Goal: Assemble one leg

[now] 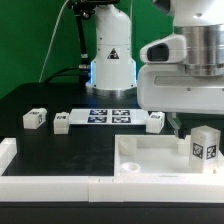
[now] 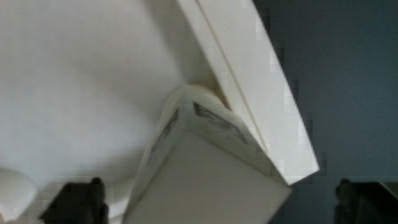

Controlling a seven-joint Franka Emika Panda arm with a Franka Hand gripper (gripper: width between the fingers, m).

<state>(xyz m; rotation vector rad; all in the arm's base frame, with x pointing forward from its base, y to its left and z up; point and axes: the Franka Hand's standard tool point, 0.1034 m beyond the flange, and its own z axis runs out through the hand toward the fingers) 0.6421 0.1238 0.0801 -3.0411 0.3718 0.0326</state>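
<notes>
A white leg (image 1: pixel 205 145) with a black-and-white tag stands upright at the corner of the large white tray-like piece (image 1: pixel 150 158), on the exterior view's right. My gripper (image 1: pixel 198 122) hangs just over it, open. In the wrist view the leg (image 2: pixel 199 165) lies between my two dark fingertips (image 2: pixel 75 202), which stand wide apart at either side, and the gripper (image 2: pixel 219 203) holds nothing. Three more legs lie on the black table: one (image 1: pixel 35 118) at the exterior view's left, one (image 1: pixel 62 123) beside it, and one (image 1: pixel 155 122) right of the marker board.
The marker board (image 1: pixel 110 115) lies flat at the back middle, before the robot base (image 1: pixel 110 60). A raised white border (image 1: pixel 40 182) runs along the table's front and left edge. The tray-like piece (image 2: pixel 80 90) fills much of the wrist view.
</notes>
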